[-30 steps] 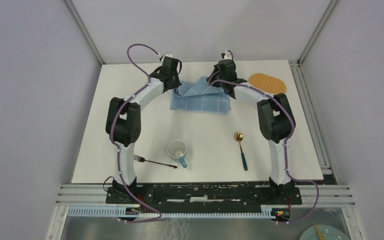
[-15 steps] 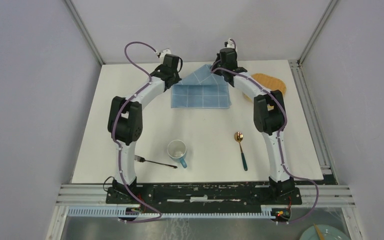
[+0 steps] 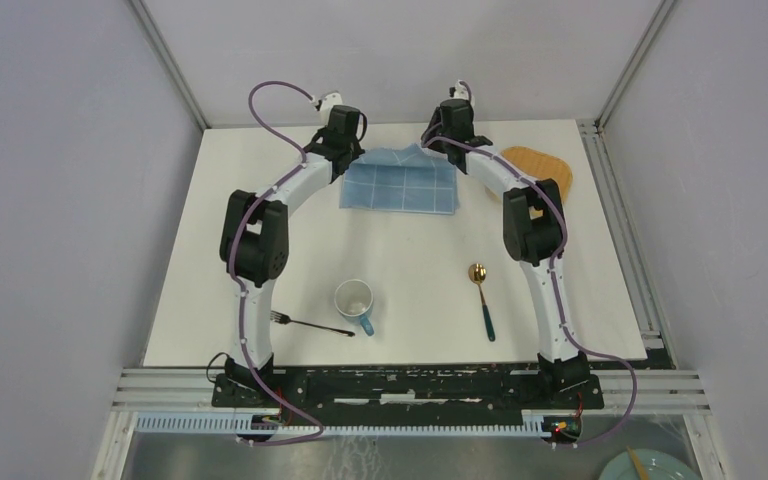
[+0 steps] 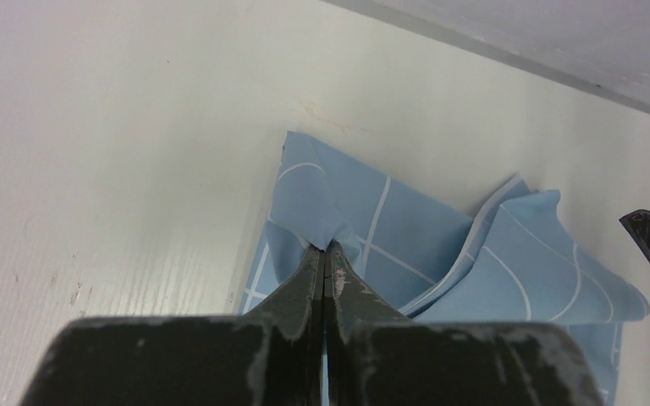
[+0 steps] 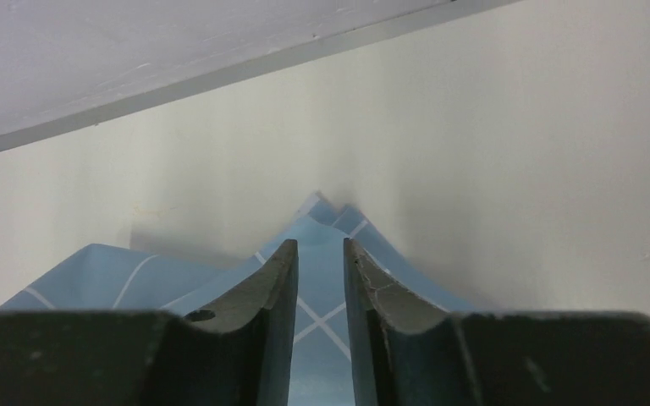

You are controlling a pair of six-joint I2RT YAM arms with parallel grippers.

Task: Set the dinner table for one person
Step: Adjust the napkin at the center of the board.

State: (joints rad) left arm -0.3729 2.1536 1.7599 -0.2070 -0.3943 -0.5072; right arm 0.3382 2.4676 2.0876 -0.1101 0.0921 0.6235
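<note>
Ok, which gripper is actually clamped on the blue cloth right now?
The left gripper: its jaws are pinched shut on a fold of the blue checked cloth. The right gripper has its jaws apart, not pinching it.

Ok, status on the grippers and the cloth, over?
Left gripper shut on blue checked cloth. Right gripper open, jaws parted at its far corner. Cloth lies at far edge of dinner table. Clear of it: mug, fork, spoon.

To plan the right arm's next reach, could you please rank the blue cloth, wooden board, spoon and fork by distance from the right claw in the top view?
From the right claw:
1. blue cloth, at its tips.
2. wooden board, far right corner.
3. spoon, near right.
4. fork, near left.
</note>
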